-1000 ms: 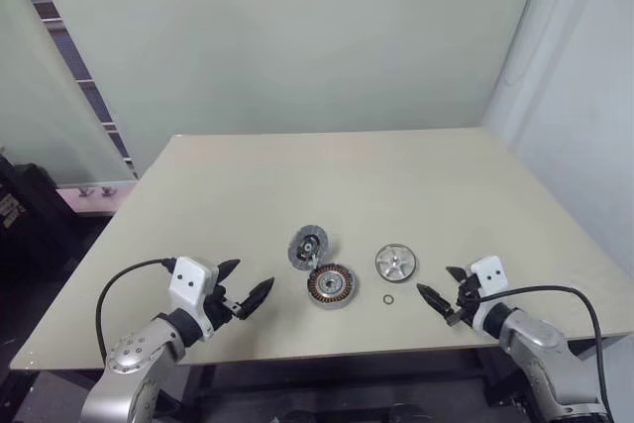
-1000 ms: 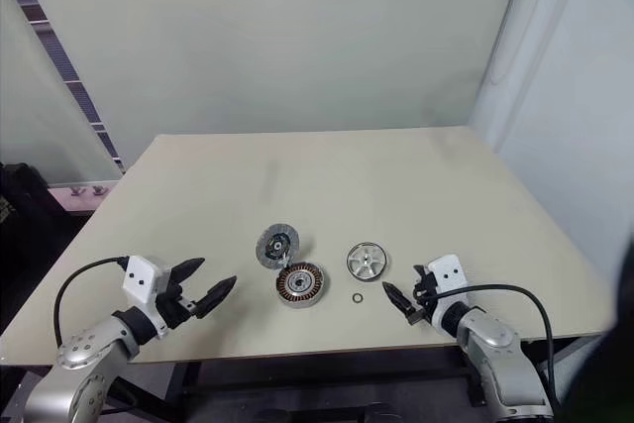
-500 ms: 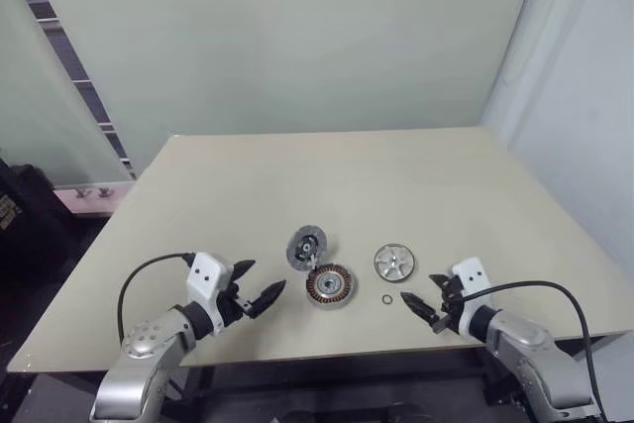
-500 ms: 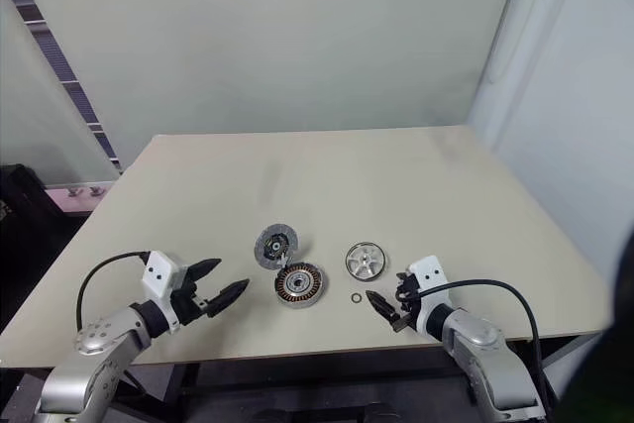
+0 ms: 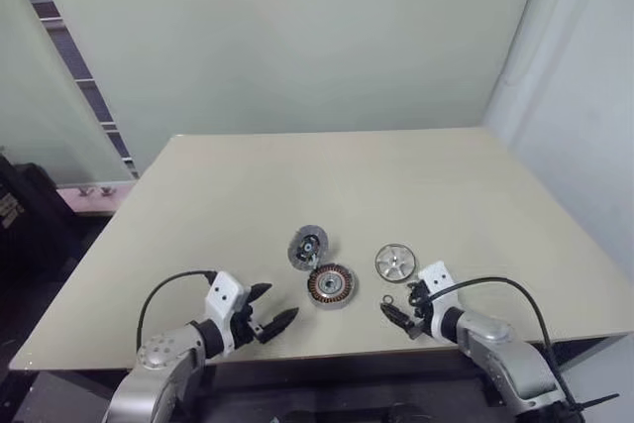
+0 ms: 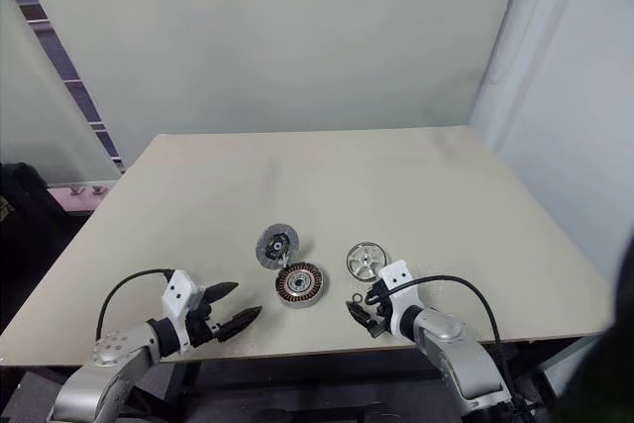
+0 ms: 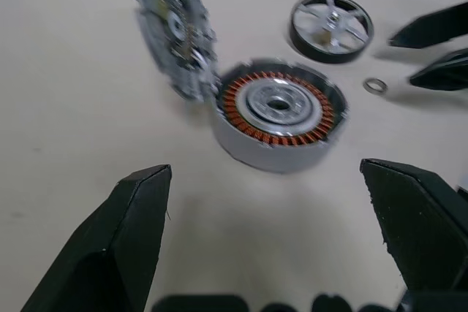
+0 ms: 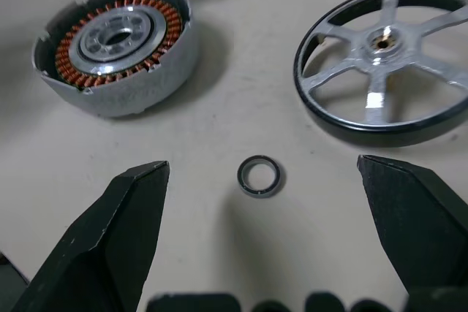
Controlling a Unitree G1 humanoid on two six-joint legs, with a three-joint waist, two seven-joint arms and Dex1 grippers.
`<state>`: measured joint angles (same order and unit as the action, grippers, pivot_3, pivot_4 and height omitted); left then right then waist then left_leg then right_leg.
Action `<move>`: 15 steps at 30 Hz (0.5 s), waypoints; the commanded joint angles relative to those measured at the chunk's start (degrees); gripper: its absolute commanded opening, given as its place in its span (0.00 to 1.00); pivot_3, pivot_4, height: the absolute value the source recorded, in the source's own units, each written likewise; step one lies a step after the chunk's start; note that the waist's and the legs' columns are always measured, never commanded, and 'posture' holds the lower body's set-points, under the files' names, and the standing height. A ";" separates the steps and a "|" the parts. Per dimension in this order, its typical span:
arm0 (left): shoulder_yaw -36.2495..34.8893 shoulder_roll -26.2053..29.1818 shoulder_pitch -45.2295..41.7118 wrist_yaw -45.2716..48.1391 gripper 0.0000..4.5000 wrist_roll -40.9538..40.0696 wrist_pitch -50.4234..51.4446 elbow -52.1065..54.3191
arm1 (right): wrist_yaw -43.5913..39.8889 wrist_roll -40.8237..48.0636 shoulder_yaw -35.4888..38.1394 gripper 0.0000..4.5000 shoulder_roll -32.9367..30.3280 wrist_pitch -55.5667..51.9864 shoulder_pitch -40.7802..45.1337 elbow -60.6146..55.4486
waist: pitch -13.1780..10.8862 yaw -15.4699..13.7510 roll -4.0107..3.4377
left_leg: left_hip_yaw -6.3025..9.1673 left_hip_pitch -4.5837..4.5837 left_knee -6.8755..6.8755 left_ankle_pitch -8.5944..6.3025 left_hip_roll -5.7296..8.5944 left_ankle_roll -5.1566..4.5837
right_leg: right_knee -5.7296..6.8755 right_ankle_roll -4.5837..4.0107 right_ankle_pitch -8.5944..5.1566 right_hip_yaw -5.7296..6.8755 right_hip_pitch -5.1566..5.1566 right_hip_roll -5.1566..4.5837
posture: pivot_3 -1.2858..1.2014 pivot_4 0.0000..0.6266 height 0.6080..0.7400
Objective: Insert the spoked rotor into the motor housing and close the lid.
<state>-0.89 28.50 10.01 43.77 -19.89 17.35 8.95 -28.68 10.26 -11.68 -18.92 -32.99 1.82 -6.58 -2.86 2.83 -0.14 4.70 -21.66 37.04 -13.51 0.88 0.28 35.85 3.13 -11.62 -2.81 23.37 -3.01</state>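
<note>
Both grippers, left gripper (image 5: 271, 319), right gripper (image 5: 396, 314), wide open, empty, near table (image 5: 327, 185) front edge.

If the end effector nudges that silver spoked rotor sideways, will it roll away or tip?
The spoked rotor lies flat on the table, so it would probably slide, not roll or tip. It looks like rigid metal, likely stiff and fairly heavy for its size. Its shiny rim may be slippery to pinch, and the small ring beside it could get knocked.

Small ring (image 8: 259, 176) lies in front of rotor (image 8: 385, 56).
</note>
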 commanded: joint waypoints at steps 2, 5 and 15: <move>0.23 0.31 0.10 0.12 0.99 0.17 -0.64 2.69 | 0.21 -1.32 -0.84 1.00 0.72 1.64 1.45 1.02 | 0.00 0.00 0.01 | 0.03 0.00 -0.02 0.00 0.00 0.00 | 0.00 0.00 0.00 0.02 0.00 0.00 | 0.52 0.00 1.00; 0.45 0.27 0.20 0.24 0.99 0.23 -0.87 2.42 | 0.41 -2.01 -1.20 1.00 1.62 2.49 2.05 2.71 | 0.00 0.01 0.01 | 0.03 0.01 -0.03 0.00 -0.01 0.00 | 0.01 0.00 0.00 0.03 0.01 0.00 | 0.52 0.00 1.00; 1.25 0.54 -0.15 0.99 0.99 0.61 -0.88 1.97 | 0.87 -3.87 -1.64 1.00 3.90 4.71 3.82 7.29 | 0.00 0.01 0.00 | 0.05 0.01 -0.04 0.00 -0.01 0.00 | 0.00 0.00 0.00 0.05 0.01 0.00 | 0.52 0.00 1.00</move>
<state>0.16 28.51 10.60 44.32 -19.54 17.31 9.05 -27.72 6.71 -13.35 -15.06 -29.46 4.32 1.15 -2.86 2.84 -0.14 4.73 -21.65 36.99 -13.51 0.87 0.27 35.85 3.13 -11.62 -2.76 23.38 -3.01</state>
